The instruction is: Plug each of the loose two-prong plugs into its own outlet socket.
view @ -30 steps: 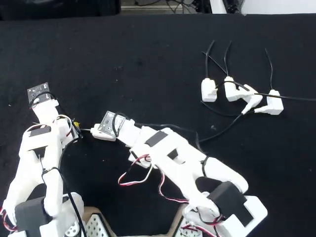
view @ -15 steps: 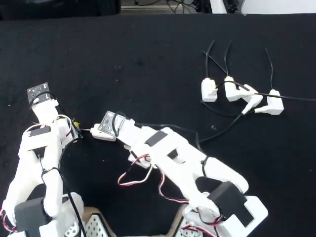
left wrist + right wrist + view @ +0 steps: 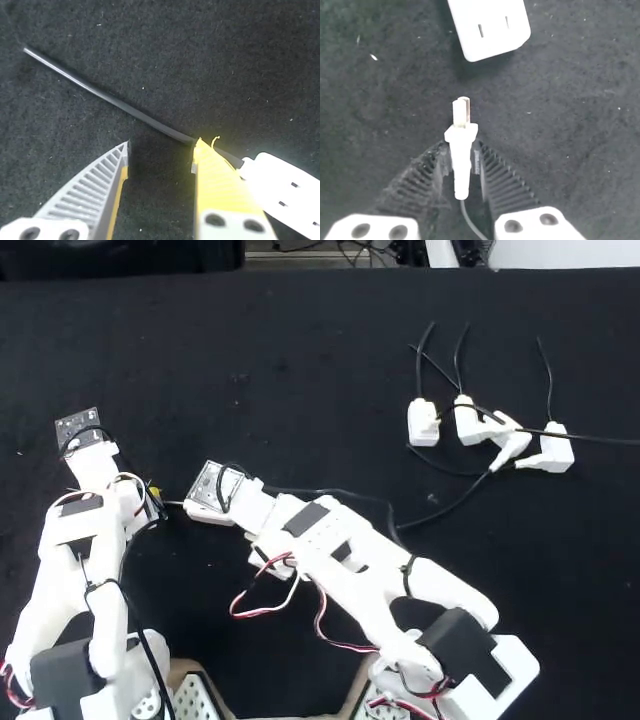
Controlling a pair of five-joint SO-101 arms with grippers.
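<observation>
Right claw (image 3: 460,150) clamped on the plug (image 3: 461,131) by its body. Prongs stick out front, aimed at the socket (image 3: 489,25) just ahead, not touching; not lined up for a straight push. Left claw (image 3: 161,146) part open. The cord (image 3: 100,95) meets its yellow fingertip, with the socket just outside that finger, probably to brace it.

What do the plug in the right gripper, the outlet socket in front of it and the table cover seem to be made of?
Plug: white plastic, with a smooth, slightly glossy body; its prongs look like pale metal, though that is uncertain. Outlet socket: white moulded plastic, smooth, with two slots. Table cover: black cloth, probably felt, matt with fuzzy grain and lint specks.
</observation>
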